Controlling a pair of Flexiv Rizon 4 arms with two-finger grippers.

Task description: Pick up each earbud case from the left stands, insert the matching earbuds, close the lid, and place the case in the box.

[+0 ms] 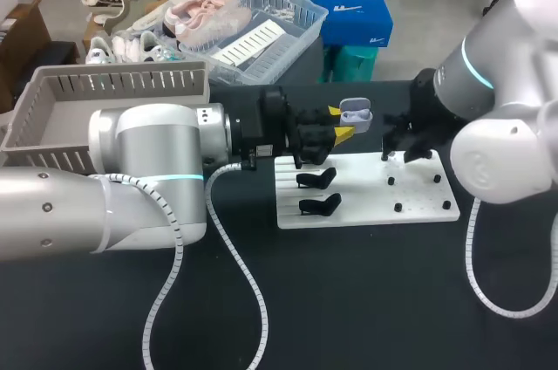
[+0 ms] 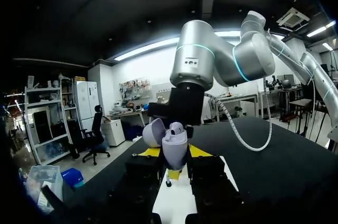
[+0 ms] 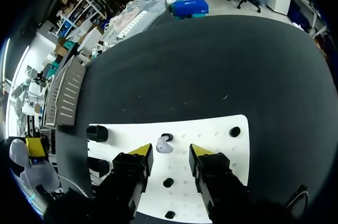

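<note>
**One open case held, one earbud on the board**

One case (image 1: 356,113): smooth, rounded, pale lilac-grey plastic, its domed lid hinged open. The left hand (image 1: 340,122) has closed its two yellow tips on the case's lower half, holding it upright in the air just past the board's far edge, near the stand end.

One board (image 1: 366,213): flat, white, rectangular, lying on the black worktop (image 1: 366,300). It carries two black stands (image 1: 316,180), glossy and curved, side by side at one end, both bare. At least four small round black pegs (image 1: 398,207) dot the other end.

One earbud (image 3: 163,145), pale grey and pebble-shaped, lies on the board touching a peg. The right hand (image 3: 170,154) hangs over the board with its fingers spread, one on each side of the earbud, gripping nothing.

One box (image 1: 113,84), grey slatted plastic, sits well beyond the board's stand end.
</note>
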